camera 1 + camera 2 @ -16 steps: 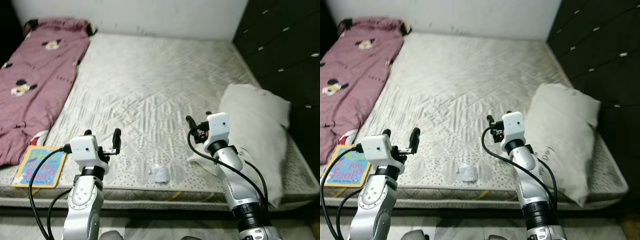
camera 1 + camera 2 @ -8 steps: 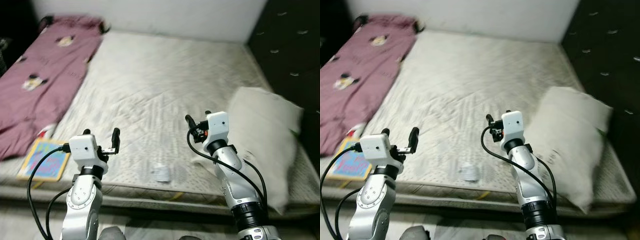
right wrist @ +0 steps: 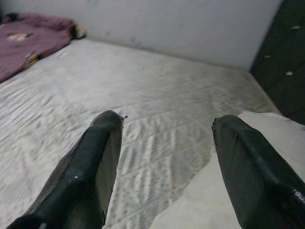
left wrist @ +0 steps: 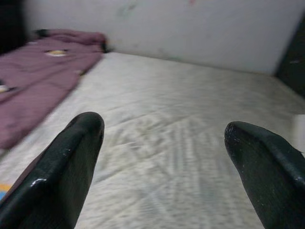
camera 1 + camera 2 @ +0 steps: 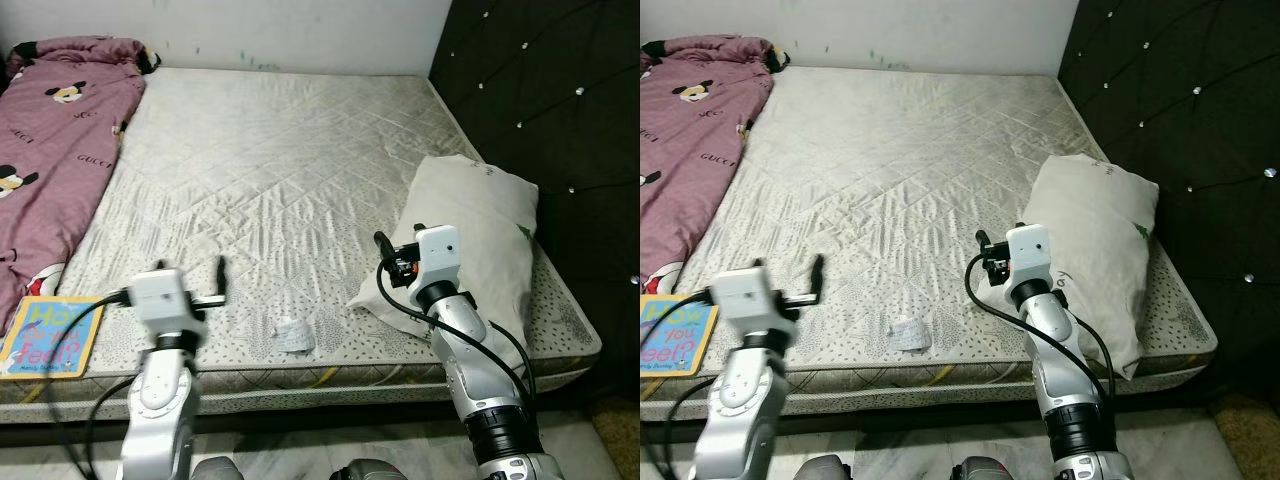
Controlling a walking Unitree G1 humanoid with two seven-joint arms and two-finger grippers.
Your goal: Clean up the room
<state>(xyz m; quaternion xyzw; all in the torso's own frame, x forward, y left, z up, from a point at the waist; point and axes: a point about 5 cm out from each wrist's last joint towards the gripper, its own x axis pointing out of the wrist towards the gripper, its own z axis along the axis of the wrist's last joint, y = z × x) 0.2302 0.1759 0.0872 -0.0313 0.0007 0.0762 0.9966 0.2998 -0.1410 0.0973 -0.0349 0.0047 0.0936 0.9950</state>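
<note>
- I stand at the near edge of the bare, quilted grey-white mattress; both arms are raised in front of me, neither touching anything.
- Left gripper: jaws wide, nothing between them, hovering over the near left part of the mattress.
- Right gripper: jaws equally wide and empty, hovering just beside the near left corner of the white rectangular pillow.
- Target candidates: small crumpled white paper scrap lies near the front edge, between the two arms, closer to the left one. Colourful square children's book sits at the near left corner, touching the maroon cartoon-print blanket that runs along the left side to the far wall.
- Judged step: approach, no grasp begun. The scrap looks the easiest first pick.
- To do it well: bring the left gripper down over the scrap from above, centre it between the fingers, and close only once the tips press slightly into the soft surface; the paper is flat and light, so a shallow pinch could miss.
- Risk: catching mattress fabric along with the paper.
</note>
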